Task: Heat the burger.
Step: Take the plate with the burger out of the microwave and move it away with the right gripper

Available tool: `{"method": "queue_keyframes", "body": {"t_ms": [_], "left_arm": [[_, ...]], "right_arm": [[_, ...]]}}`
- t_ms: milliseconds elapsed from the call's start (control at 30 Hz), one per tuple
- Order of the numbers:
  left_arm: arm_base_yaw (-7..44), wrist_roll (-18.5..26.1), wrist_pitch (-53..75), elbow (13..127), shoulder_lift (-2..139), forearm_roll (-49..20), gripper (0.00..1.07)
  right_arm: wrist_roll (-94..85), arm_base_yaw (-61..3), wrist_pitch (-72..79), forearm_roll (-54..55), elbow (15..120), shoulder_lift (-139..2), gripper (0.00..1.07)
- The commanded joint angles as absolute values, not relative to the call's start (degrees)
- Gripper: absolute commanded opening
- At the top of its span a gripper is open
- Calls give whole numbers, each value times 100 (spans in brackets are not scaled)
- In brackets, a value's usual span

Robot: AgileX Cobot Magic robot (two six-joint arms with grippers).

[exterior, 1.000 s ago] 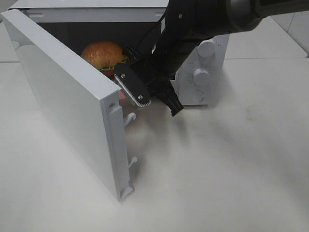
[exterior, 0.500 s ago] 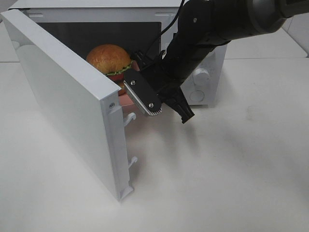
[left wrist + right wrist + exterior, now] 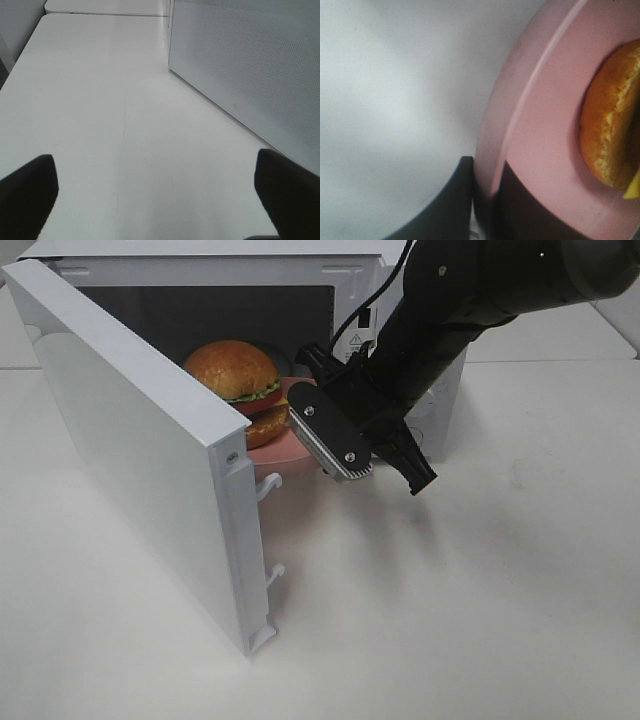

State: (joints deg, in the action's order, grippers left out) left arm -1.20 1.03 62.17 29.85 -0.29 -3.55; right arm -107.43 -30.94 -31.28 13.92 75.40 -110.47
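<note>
Left gripper: jaws spread wide, empty, over white tabletop. Right gripper: black arm angled down from upper right, jaws clamped on round pink plate rim. Tall golden-bun burger: on that plate, just beyond the jaws, at open white microwave mouth.

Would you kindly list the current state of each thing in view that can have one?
microwave door: swung wide open.
burger: on the pink plate, at the microwave's opening, layers tilted.
pink plate: rim pinched by the right gripper.
right gripper: shut on the plate's rim.
left gripper: open, empty, over the table beside the door.
</note>
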Motion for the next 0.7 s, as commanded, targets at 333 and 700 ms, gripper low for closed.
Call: {"method": "queue_keyframes", "body": {"t_ms": [333, 700], "left_arm": [[-138, 69, 6142, 2956, -57, -361, 100], [-138, 69, 6142, 2956, -57, -361, 100]], "right_arm": [[-10600, -2962, -2515, 1375, 6629, -10285, 0], [-10554, -2962, -2114, 1312, 5558, -9305, 0]]}}
